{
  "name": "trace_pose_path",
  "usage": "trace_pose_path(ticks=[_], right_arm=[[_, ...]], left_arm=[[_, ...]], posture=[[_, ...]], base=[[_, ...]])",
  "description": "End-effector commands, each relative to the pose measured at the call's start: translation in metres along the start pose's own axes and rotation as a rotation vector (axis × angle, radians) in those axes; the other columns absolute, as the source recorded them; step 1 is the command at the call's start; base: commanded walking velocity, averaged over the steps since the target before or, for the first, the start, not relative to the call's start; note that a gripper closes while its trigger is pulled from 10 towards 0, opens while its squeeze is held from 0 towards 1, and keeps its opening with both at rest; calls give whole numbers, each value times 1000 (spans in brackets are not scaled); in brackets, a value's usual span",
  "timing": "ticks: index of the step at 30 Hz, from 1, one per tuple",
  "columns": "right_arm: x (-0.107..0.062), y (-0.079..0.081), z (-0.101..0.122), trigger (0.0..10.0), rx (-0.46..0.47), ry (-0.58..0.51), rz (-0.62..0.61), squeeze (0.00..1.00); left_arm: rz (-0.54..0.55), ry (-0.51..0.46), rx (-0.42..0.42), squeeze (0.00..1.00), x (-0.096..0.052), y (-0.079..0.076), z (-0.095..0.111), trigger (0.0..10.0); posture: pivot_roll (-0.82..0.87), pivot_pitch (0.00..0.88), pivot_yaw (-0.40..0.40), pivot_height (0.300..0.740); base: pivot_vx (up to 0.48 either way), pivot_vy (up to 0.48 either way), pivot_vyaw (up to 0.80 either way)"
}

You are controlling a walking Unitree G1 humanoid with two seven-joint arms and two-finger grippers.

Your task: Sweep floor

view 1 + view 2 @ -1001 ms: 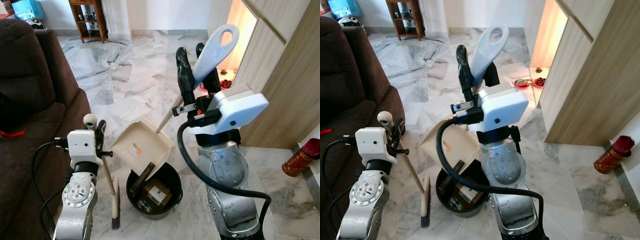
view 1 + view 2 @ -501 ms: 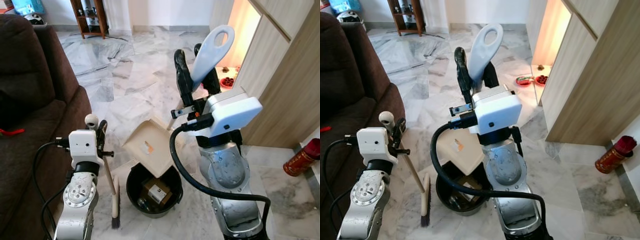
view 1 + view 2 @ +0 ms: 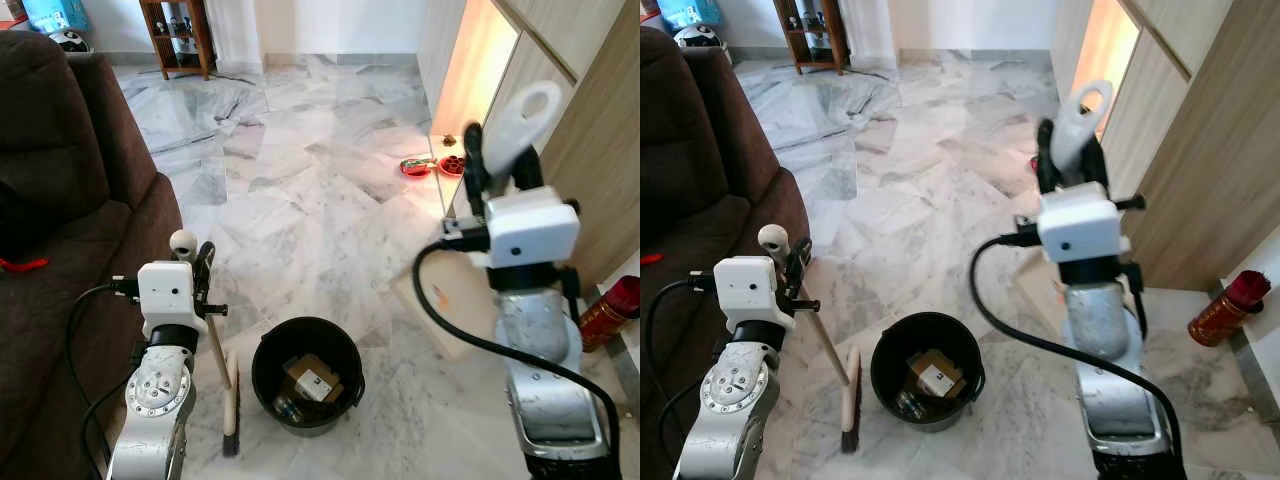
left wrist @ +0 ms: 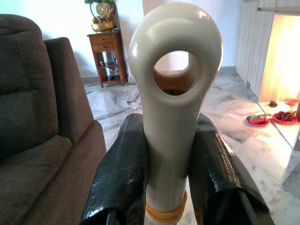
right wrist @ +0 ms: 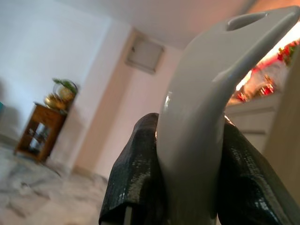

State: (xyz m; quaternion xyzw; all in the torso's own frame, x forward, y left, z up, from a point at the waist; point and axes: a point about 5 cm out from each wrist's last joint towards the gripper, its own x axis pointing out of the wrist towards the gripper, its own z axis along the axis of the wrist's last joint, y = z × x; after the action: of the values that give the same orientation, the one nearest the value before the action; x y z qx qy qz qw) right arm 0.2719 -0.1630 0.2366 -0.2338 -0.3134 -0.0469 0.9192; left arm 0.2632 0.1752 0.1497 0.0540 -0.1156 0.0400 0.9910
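A: Left pincer [image 4: 166, 164] is clamped on the broom [image 3: 222, 385] handle, bristles on the floor beside the bin [image 3: 307, 372]. Right pincer [image 5: 187, 164] grips the dustpan [image 3: 450, 300] handle.

B: A swing of the dustpan could hit the cabinet [image 3: 590, 130] or tip the bin.

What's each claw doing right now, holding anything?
Left gripper: shut on the broom handle.
Right gripper: shut on the dustpan handle.

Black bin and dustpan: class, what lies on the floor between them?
Nothing. In the left eye view, bare marble floor separates the black bin from the dustpan held by the right end effector.
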Motion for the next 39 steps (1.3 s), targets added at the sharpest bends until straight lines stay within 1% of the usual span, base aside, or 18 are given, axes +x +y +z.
trace_pose_path(ticks=[1,2,3,4,5,6,8,10,13,18,22,29,34,39], right_arm=[[0,-3,3,10000,11,-26,-20,0],[-3,-3,-3,10000,36,11,-36,0],[-13,-3,-27,10000,168,153,-124,0],[-17,-3,-37,10000,224,214,-166,0],[-22,-2,-46,10000,256,263,-193,0],[-26,-2,-55,10000,263,299,-209,0],[-33,-4,-70,10000,247,355,-226,0],[-37,-10,-81,10000,233,391,-262,0],[-37,-18,-88,10000,207,400,-279,0],[-37,-23,-93,10000,183,397,-293,0],[-36,-26,-98,10000,178,397,-309,0],[-34,-25,-102,10000,190,402,-318,0],[-32,-17,-107,10000,253,422,-292,0],[-29,-13,-104,10000,263,401,-267,0]], left_arm=[[-2,-45,24,0,0,3,8,10000],[-2,-44,25,0,-1,3,8,10000],[0,-40,27,0,-2,5,8,10000],[1,-39,26,0,-3,6,7,10000],[2,-38,26,0,-3,6,7,10000],[2,-38,26,0,-3,6,7,10000],[2,-38,27,0,-3,6,8,10000],[1,-38,27,0,-4,6,8,10000],[0,-34,27,0,-6,7,7,10000],[-7,-33,20,0,-5,3,7,10000],[-11,-32,16,0,-6,3,6,10000],[-10,-36,12,0,-8,4,6,10000],[-15,-37,9,0,-7,-1,5,10000],[-14,-40,5,0,-7,0,5,10000]], posture=[[-2,104,30,740],[-2,104,30,740],[-2,104,30,740],[-2,104,30,740],[3,105,31,740],[8,106,32,740],[15,106,33,740],[19,108,34,740],[12,108,34,740],[10,111,37,740],[10,110,37,740],[10,108,32,740],[12,104,29,740],[-1,95,32,740]], base=[[0,0,0],[0,0,0],[0,0,0],[0,0,0],[0,0,0],[0,0,0],[0,0,0],[0,0,0],[0,0,0],[0,0,0],[0,0,0],[0,0,0],[0,0,0],[0,0,0]])
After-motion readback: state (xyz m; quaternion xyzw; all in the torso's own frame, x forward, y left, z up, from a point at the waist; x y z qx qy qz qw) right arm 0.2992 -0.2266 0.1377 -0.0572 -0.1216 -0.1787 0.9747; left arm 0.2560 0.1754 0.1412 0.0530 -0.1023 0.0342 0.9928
